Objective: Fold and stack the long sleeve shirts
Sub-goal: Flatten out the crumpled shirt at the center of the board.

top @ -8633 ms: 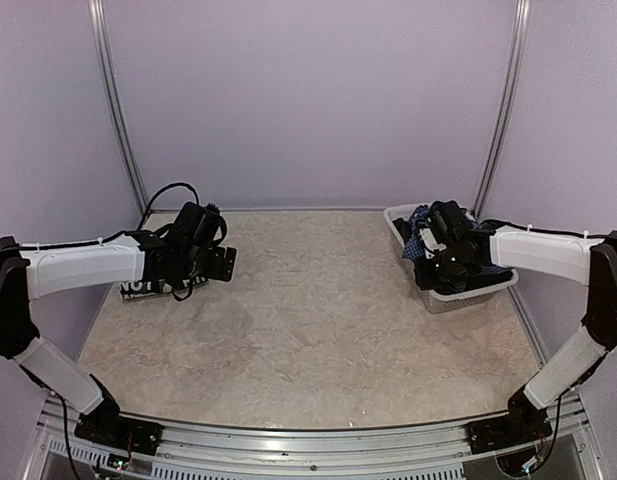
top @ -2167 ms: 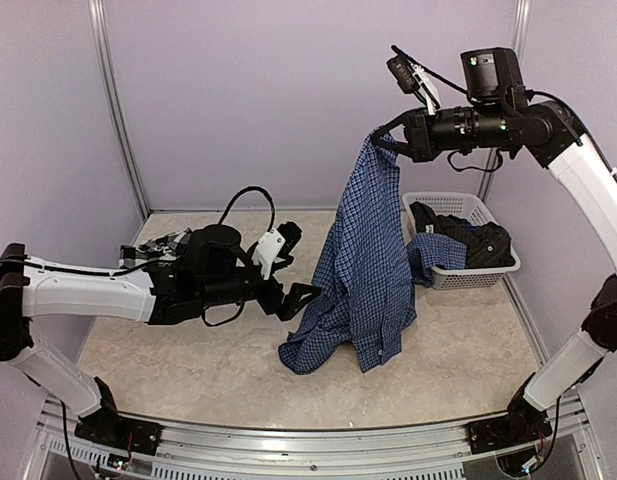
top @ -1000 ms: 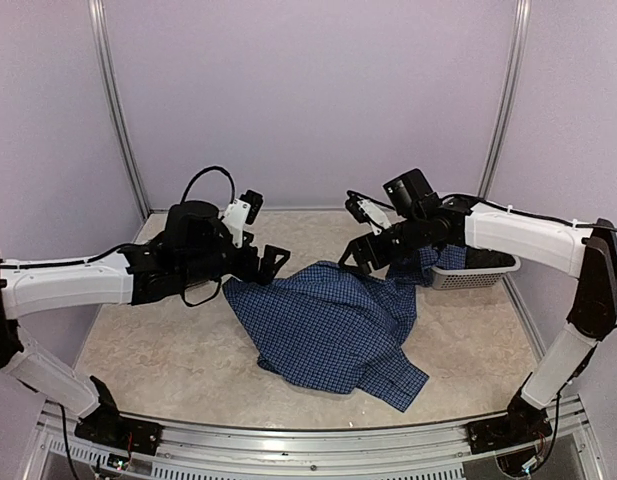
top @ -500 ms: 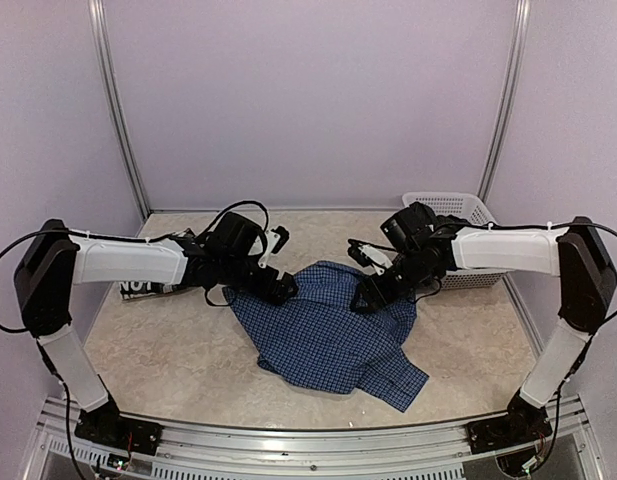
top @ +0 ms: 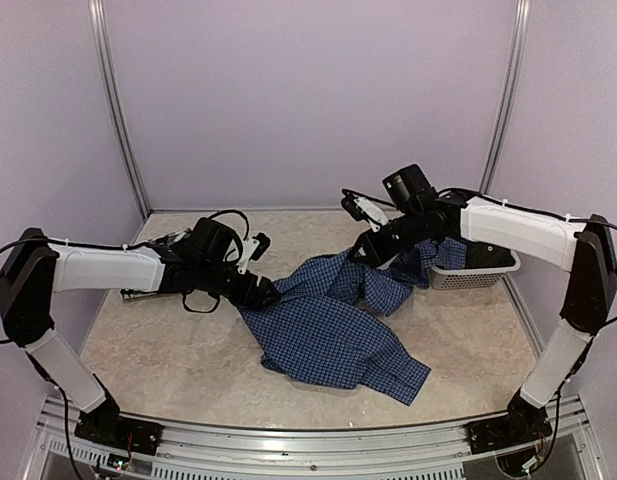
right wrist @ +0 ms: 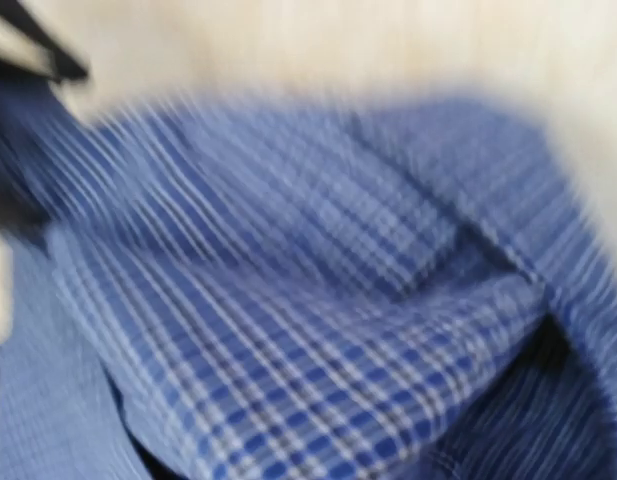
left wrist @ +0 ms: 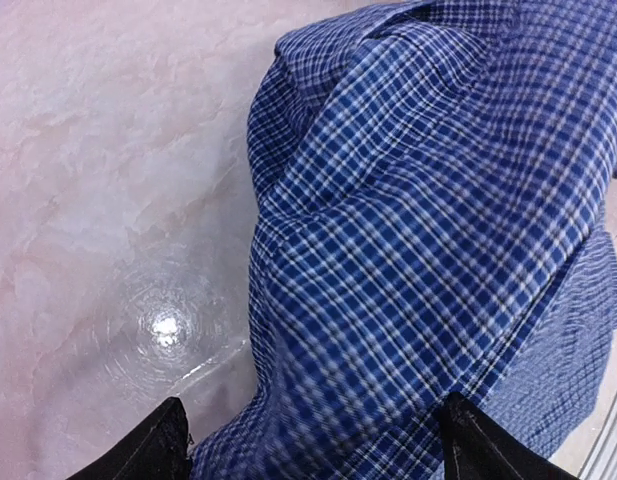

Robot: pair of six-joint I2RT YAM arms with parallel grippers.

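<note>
Shirt [top: 328, 340], seemingly in right end effector [top: 373, 250]

- Blue checked shirt [top: 333, 335]: woven cloth, matt, softly creased.
- Table [top: 158, 350] under the shirt: smooth marble-look top, glossy, mirroring a lamp spot.
- Basket [top: 473, 273] right of the shirt: white slotted plastic.

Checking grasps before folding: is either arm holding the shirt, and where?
The right gripper seems to pinch the blue shirt at its raised far edge. The left gripper is open, fingers astride the left edge.
</note>
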